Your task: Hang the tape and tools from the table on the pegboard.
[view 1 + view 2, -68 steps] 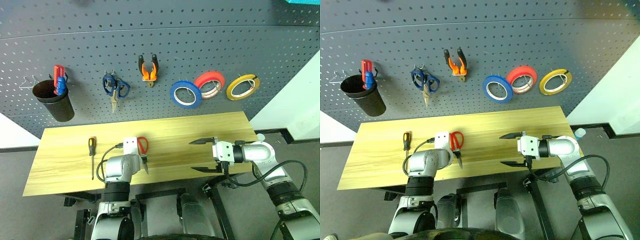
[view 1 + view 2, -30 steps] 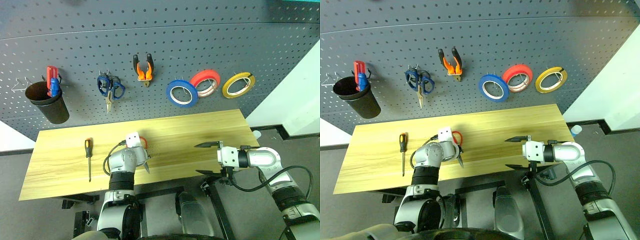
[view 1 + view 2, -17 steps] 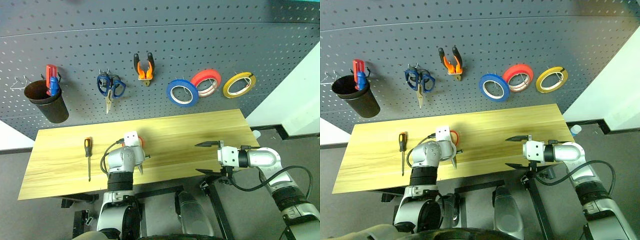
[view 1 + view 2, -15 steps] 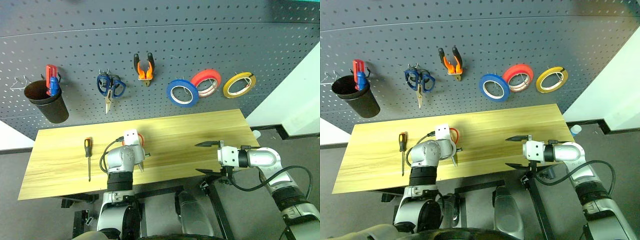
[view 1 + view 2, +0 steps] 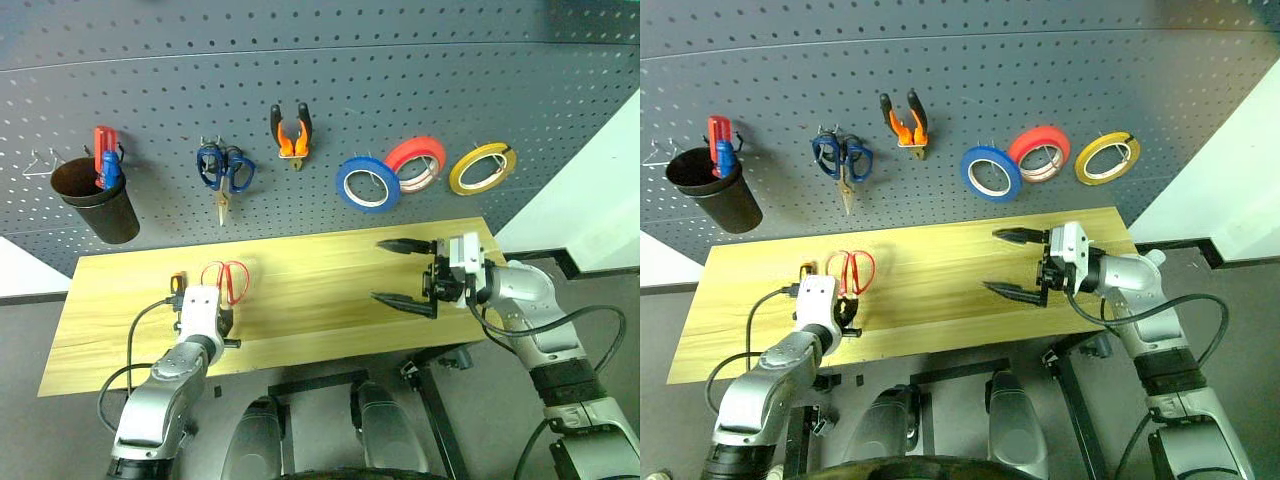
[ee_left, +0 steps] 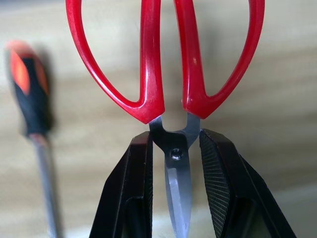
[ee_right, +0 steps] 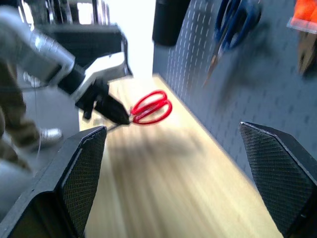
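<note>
My left gripper (image 5: 212, 312) is shut on the red-handled scissors (image 5: 228, 280) just below their handles, over the left part of the table (image 5: 330, 300). In the left wrist view the black fingers (image 6: 133, 183) pinch the blades at the pivot, and the red loops (image 6: 163, 59) point away. The screwdriver (image 6: 29, 94) lies on the table beside them, mostly hidden behind my left hand in the head views. The blue tape (image 5: 369, 185) and the pliers (image 5: 292, 135) hang on the pegboard (image 5: 450, 90). My right gripper (image 5: 392, 272) hovers open over the table's right part, pointing left, with nothing between its fingers.
Blue-handled scissors (image 5: 225, 172), a red roll (image 5: 417, 160) and a yellow roll (image 5: 483, 168) also hang on the pegboard. A black cup (image 5: 98, 198) holding red and blue handles hangs at the far left. A white wall (image 5: 590, 200) stands to the right.
My left gripper has carried the red scissors up and to the left, turning their handles toward the pegboard. My right gripper has risen and moved left, over the table.
</note>
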`<action>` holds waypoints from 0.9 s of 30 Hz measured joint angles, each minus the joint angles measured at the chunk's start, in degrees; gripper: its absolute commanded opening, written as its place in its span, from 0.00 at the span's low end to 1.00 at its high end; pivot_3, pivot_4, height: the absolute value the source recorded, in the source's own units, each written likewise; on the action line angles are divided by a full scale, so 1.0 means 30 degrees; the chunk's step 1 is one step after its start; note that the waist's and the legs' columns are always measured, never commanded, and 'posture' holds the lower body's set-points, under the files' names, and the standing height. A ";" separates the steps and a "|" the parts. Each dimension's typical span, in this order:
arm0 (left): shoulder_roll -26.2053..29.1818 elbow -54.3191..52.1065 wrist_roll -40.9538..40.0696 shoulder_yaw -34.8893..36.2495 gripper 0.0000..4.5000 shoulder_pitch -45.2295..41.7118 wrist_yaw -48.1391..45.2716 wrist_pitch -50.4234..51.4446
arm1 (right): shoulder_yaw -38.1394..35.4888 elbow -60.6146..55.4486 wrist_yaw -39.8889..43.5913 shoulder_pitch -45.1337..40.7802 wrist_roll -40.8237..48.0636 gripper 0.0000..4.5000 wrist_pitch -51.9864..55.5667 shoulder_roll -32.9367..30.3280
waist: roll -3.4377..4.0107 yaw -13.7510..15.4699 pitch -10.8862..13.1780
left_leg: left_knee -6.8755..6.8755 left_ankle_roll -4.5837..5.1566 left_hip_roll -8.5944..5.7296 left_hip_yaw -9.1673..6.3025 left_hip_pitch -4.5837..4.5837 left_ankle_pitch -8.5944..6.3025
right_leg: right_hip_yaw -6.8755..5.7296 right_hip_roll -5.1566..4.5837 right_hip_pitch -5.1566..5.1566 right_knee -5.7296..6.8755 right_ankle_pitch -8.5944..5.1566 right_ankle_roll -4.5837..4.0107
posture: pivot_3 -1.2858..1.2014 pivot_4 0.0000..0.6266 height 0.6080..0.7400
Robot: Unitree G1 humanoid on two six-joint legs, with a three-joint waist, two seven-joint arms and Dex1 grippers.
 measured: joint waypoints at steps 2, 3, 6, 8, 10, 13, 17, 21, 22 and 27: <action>0.0130 0.0041 0.0071 0.0244 0.22 0.0628 -0.1217 -0.3103 | -0.0182 -0.0780 -0.0111 -0.0485 0.0831 1.00 0.1255 0.0249 | 0.0016 0.0105 -0.0005 | -0.0013 0.0000 0.0002 0.0002 -0.0061 0.0000 | -0.0001 0.0000 -0.0055 -0.0009 0.0044 -0.0071 | 0.51 0.27 0.97; 0.0111 0.0059 0.0094 0.0442 0.22 0.0996 -0.1826 -0.4774 | -0.0335 -0.1271 -0.0189 -0.0713 0.1278 1.00 0.1998 0.0259 | 0.0022 0.0185 -0.0008 | -0.0017 0.0001 0.0004 0.0004 -0.0117 0.0000 | -0.0001 0.0003 -0.0110 -0.0006 0.0049 -0.0077 | 0.51 0.26 0.97; -0.0146 0.0523 -0.0354 0.1527 0.22 0.1633 -0.3177 -0.7920 | -0.0496 -0.1898 -0.0389 -0.1349 0.1870 1.00 0.3186 0.0358 | 0.0026 0.0362 -0.0010 | -0.0007 0.0003 0.0004 -0.0003 -0.0200 0.0003 | -0.0009 0.0008 -0.0197 0.0026 0.0053 -0.0075 | 0.52 0.25 0.97; -0.0400 0.0717 -0.0968 0.2298 0.22 0.1882 -0.4060 -0.9686 | -0.0531 -0.2029 -0.0437 -0.1514 0.1883 1.00 0.3448 0.0471 | 0.0025 0.0448 -0.0011 | 0.0007 0.0003 0.0004 -0.0002 -0.0207 0.0003 | -0.0012 0.0008 -0.0197 0.0030 0.0055 -0.0074 | 0.52 0.24 0.97; -0.0586 0.0730 -0.1565 0.2968 0.22 0.1829 -0.4884 -1.1175 | -0.0531 -0.2029 -0.0433 -0.1521 0.1853 1.00 0.3574 0.0627 | 0.0028 0.0613 -0.0014 | 0.0034 0.0003 0.0003 0.0004 -0.0205 0.0003 | -0.0012 0.0008 -0.0187 0.0032 0.0062 -0.0079 | 0.52 0.24 0.97; -0.0583 0.0831 -0.2004 0.3469 0.22 0.1340 -0.5641 -1.2347 | -0.0543 -0.2025 -0.0411 -0.1520 0.1752 1.00 0.3650 0.0775 | 0.0040 0.0796 -0.0030 | 0.0077 0.0003 0.0003 0.0007 -0.0200 0.0003 | -0.0013 0.0010 -0.0159 0.0035 0.0065 -0.0079 | 0.51 0.23 0.97; -0.0263 0.1641 -0.1832 0.3963 0.22 -0.0904 -0.5481 -1.2899 | -0.0648 -0.2073 -0.0386 -0.1573 0.2043 1.00 0.4386 0.0981 | 0.0049 0.0850 -0.0046 | 0.0121 0.0004 0.0003 0.0005 -0.0200 0.0004 | -0.0016 0.0013 -0.0124 0.0045 0.0083 -0.0051 | 0.51 0.21 0.97; -0.0054 0.2593 -0.1463 0.4289 0.22 -0.3283 -0.5096 -1.2985 | -0.0883 -0.2291 -0.0338 -0.1713 0.2316 1.00 0.4765 0.1020 | 0.0058 0.0800 -0.0075 | 0.0140 0.0005 0.0002 0.0005 -0.0198 0.0004 | -0.0016 0.0015 -0.0108 0.0047 0.0131 0.0028 | 0.51 0.20 0.97; -0.0033 0.2830 -0.1296 0.4285 0.22 -0.3703 -0.5081 -1.3015 | -0.0963 -0.2301 -0.0341 -0.1729 0.2316 1.00 0.4777 0.1021 | 0.0064 0.0779 -0.0083 | 0.0140 0.0005 0.0002 0.0006 -0.0195 0.0004 | -0.0016 0.0016 -0.0106 0.0046 0.0134 0.0034 | 0.51 0.19 0.97; -0.0018 0.4268 -0.0658 0.3914 0.22 -0.5292 -0.5287 -1.3194 | -0.1016 -0.2484 -0.0433 -0.1722 0.2287 1.00 0.4813 0.1224 | 0.0076 0.0745 -0.0138 | 0.0159 0.0005 0.0003 0.0004 -0.0190 0.0005 | -0.0016 0.0024 -0.0097 0.0057 0.0147 0.0053 | 0.50 0.16 0.97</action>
